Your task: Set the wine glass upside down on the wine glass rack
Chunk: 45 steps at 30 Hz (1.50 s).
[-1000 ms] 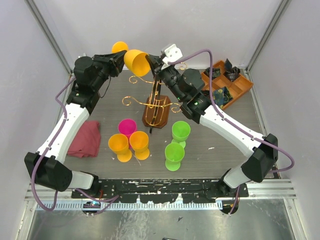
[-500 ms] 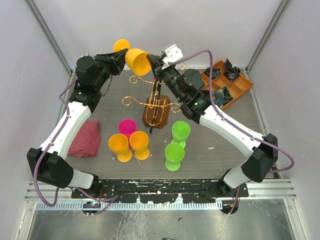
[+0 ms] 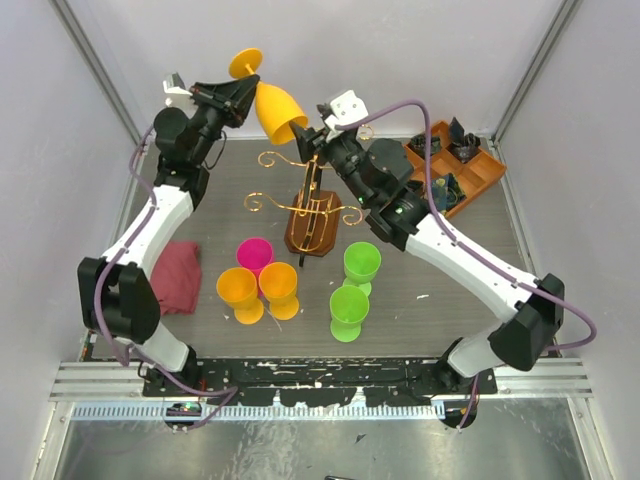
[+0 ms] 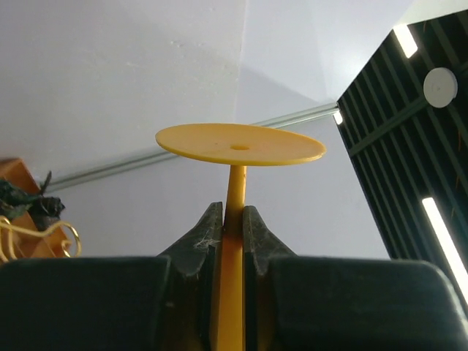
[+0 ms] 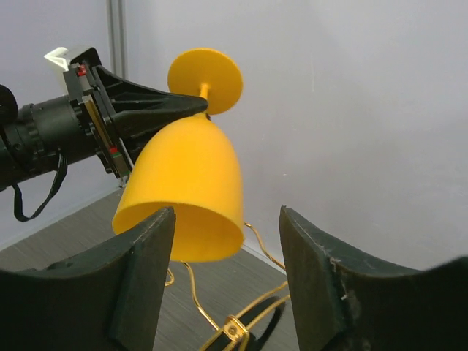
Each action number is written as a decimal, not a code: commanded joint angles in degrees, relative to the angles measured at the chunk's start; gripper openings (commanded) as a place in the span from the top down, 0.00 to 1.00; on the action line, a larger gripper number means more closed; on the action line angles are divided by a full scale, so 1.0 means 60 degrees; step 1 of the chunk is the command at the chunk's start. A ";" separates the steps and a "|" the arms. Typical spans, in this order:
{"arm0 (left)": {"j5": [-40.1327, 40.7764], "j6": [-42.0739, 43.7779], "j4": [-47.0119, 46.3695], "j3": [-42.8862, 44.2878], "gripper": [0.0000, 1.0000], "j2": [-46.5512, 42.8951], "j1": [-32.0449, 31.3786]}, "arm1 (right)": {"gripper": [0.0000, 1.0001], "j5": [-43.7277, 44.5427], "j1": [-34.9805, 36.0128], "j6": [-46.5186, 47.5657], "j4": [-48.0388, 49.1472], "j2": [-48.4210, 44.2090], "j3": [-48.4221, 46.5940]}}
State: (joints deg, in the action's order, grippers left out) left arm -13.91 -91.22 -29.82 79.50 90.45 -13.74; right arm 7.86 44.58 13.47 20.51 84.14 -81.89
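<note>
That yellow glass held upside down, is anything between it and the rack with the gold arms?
Nothing lies under the wine glass: the gold arms of the wine glass rack are bare below its rim. Only the open right gripper hangs close beside the bowl, above the rack.

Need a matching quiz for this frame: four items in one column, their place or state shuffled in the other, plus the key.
Column 1
1. yellow wine glass
2. right gripper
3. pink glass
4. red cloth

Column 2
A. lying on the left side of the table
B. open, holding nothing
C. stem clamped in the left gripper, foot up, mouth down at a tilt
D. standing beside the orange glasses

Pairs: 1-C, 2-B, 3-D, 4-A
</note>
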 commanded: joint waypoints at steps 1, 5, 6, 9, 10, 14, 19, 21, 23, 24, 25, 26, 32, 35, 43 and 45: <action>-0.0812 0.1241 -0.2384 0.0376 1.00 0.0359 0.0804 | 0.29 0.0851 0.0056 0.0454 -0.0207 -0.0990 0.0059; -0.1262 0.3073 -0.2520 0.0486 1.00 0.0386 0.1662 | 0.19 0.1634 0.0067 0.0784 -0.0736 -0.1451 0.0193; -0.1348 0.3635 -0.2345 0.0533 1.00 0.0339 0.1828 | 0.17 0.1790 0.0057 0.0843 -0.0881 -0.1527 0.0183; -0.1549 0.6117 -0.1468 0.0654 1.00 0.0204 0.2066 | 0.15 0.2235 0.0060 0.1060 -0.1272 -0.1764 0.0152; -0.1528 0.7153 -0.1117 0.0671 1.00 0.0146 0.2069 | 0.15 0.2396 0.0056 0.1115 -0.1398 -0.1830 0.0158; -0.1232 1.0264 -0.0354 0.0279 1.00 -0.0007 0.2070 | 0.13 0.2912 0.0057 0.1322 -0.1691 -0.2257 0.0448; -0.1273 1.2403 -0.1410 -0.1130 1.00 -0.0050 0.2042 | 0.10 0.3445 0.0062 0.1391 -0.1776 -0.2857 0.1041; -0.1483 1.2925 -0.2207 -0.1681 1.00 0.0045 0.2029 | 0.09 0.3582 0.0064 0.1450 -0.1738 -0.2987 0.1240; -0.1556 1.2874 -0.2993 -0.2094 1.00 0.0215 0.2013 | 0.08 0.3646 0.0056 0.1534 -0.1720 -0.3019 0.1274; -0.1804 1.2860 -0.3587 -0.2267 1.00 0.0336 0.1984 | 0.08 0.3675 0.0056 0.1588 -0.1720 -0.2998 0.1236; -0.2009 1.2872 -0.4050 -0.2430 1.00 0.0466 0.1951 | 0.07 0.3684 0.0065 0.1647 -0.1709 -0.2951 0.1196; -0.2091 1.2850 -0.4466 -0.2595 1.00 0.0602 0.1885 | 0.07 0.3698 0.0057 0.1707 -0.1693 -0.2911 0.1143; -0.2824 1.3216 -0.4962 -0.2892 1.00 0.1148 0.1249 | 0.06 0.3580 0.0063 0.1863 -0.1690 -0.2769 0.1015; -0.3064 1.3315 -0.5086 -0.3015 1.00 0.1219 0.0862 | 0.06 0.3547 0.0056 0.1912 -0.1746 -0.2734 0.0995; -0.3242 1.3375 -0.5442 -0.3450 1.00 0.1472 0.0314 | 0.05 0.3579 0.0056 0.2157 -0.1873 -0.2779 0.0948; -0.3269 1.3361 -0.5465 -0.3412 1.00 0.1536 0.0277 | 0.05 0.3581 0.0070 0.2233 -0.2021 -0.2765 0.0860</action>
State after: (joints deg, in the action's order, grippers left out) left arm -31.86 -11.84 -58.61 59.57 98.26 -11.70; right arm 28.88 44.58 25.17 7.94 68.01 -74.00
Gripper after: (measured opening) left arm 0.154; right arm 0.945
